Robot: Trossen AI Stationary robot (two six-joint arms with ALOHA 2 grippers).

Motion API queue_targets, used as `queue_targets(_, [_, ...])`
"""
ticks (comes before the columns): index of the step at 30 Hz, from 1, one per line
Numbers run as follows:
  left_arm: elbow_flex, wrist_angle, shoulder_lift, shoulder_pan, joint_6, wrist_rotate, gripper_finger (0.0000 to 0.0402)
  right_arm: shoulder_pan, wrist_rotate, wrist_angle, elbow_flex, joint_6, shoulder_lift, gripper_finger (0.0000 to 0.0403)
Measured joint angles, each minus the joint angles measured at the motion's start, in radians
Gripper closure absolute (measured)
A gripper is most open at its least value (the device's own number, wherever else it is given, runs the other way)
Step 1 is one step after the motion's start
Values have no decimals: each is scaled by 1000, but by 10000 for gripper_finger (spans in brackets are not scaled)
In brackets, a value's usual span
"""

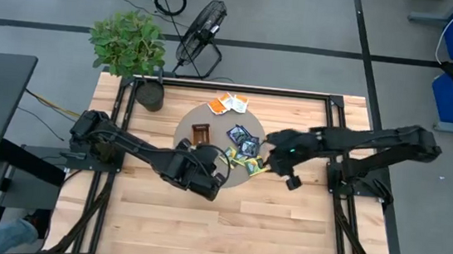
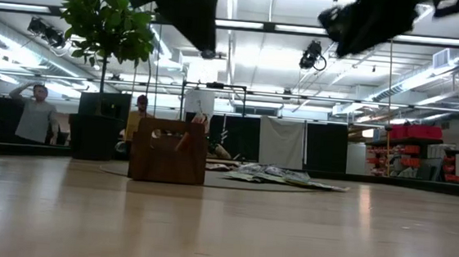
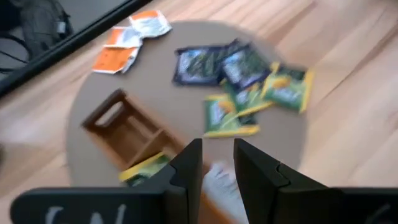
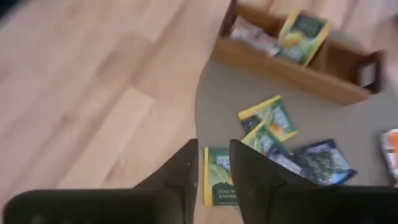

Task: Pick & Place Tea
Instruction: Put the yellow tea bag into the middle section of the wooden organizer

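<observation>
A long brown wooden tray (image 1: 200,133) sits on a round grey mat (image 1: 211,115). It holds a yellow-green sachet (image 4: 305,31) and a whitish one (image 4: 252,37). Loose tea lies flat on the mat: orange-and-white sachets (image 1: 229,104), dark blue ones (image 1: 242,135) and yellow-green ones (image 1: 250,159). My left gripper (image 3: 217,163) hangs high over the tray's near end, slightly open, with nothing between its fingers. My right gripper (image 4: 214,165) hangs well above a yellow-green sachet (image 4: 217,177) at the mat's near edge, also slightly open and empty.
A potted plant (image 1: 130,43) stands at the table's far left corner and a fan (image 1: 200,33) on the floor behind it. Black frame rails (image 1: 128,105) run along both sides. Bare wood (image 1: 225,227) lies toward the near edge. People (image 2: 38,113) stand in the room beyond.
</observation>
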Motion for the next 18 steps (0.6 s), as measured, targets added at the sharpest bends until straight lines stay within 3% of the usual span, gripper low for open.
queue_targets(4, [0, -45, 0, 5, 67, 0, 305, -17, 48, 74, -50, 12, 116, 261])
queue_targets(11, [0, -56, 0, 6, 90, 7, 305, -66, 196, 108, -62, 211, 298, 173])
queue_targets(18, [0, -50, 0, -7, 38, 30, 305, -104, 236, 109, -63, 358, 360, 153])
